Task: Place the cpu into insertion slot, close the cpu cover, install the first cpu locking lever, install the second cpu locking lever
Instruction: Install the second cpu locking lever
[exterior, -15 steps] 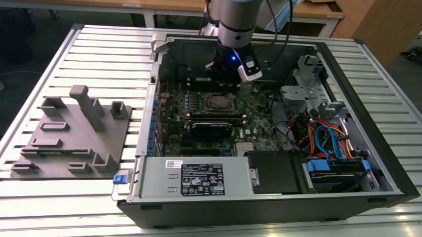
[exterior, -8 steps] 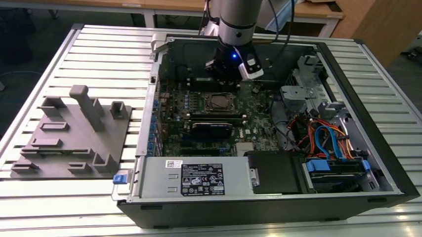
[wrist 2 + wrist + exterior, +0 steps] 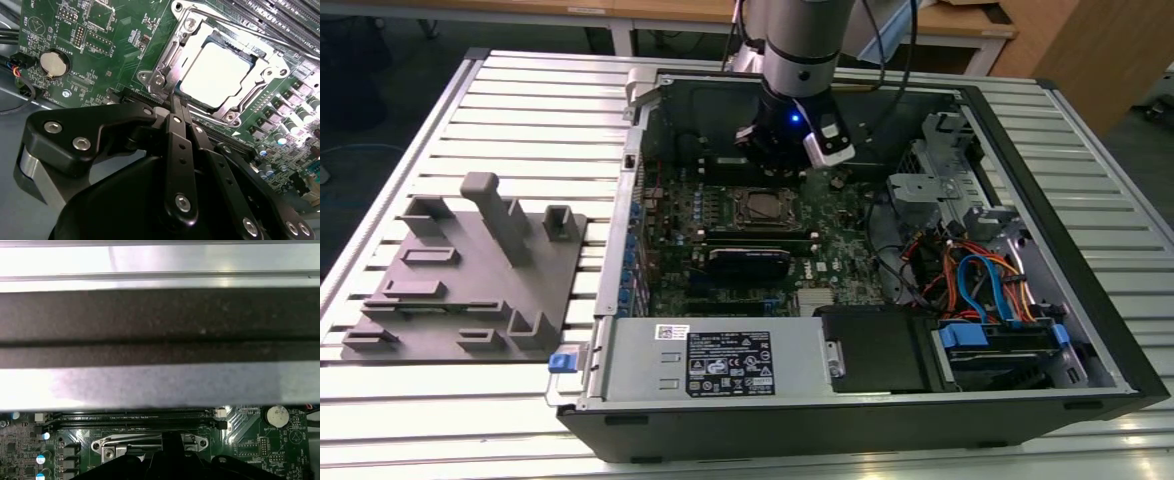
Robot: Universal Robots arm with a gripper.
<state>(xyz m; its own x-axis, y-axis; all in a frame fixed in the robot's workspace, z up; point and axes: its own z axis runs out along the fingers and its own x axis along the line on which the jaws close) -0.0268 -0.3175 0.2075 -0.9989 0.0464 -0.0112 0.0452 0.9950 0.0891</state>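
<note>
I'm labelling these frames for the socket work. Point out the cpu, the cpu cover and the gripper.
cpu [image 3: 222,75]: second wrist view, middle of its bright metal top.
cpu cover [image 3: 192,26]: second wrist view, frame plate beside the chip.
gripper [image 3: 176,102]: second wrist view, tips at the cover's edge.

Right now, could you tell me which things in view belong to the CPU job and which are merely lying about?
Job:
- cpu, seated in the insertion slot
- cpu cover, down around it
- pincer, shut, at the cover's edge

Lying about:
- grey fixture block on the table
- coin cell
- memory slots
</note>
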